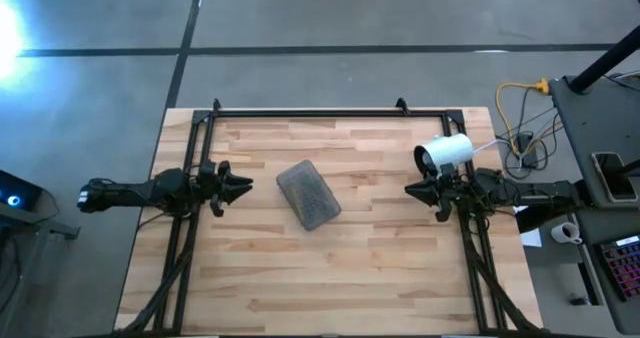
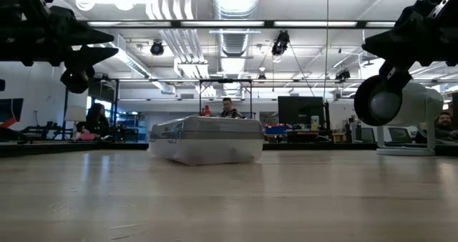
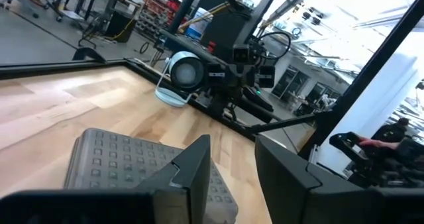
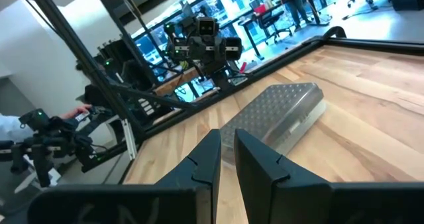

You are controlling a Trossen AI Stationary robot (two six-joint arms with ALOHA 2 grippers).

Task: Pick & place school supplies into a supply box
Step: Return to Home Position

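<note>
Wooden table (image 1: 380, 268) with the closed supply box (image 1: 308, 194) lying skewed at its centre. The left gripper (image 1: 240, 185), empty and narrowly parted, and the right gripper (image 1: 412, 189), empty and almost together, flank the box, well apart. Step judged: homing. The next move needs only parking clear of the box.

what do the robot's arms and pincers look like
Both the left arm and the right arm are slim, matte black and jointed. The left pincer and right pincer are black too, angular and tapering forward.
</note>
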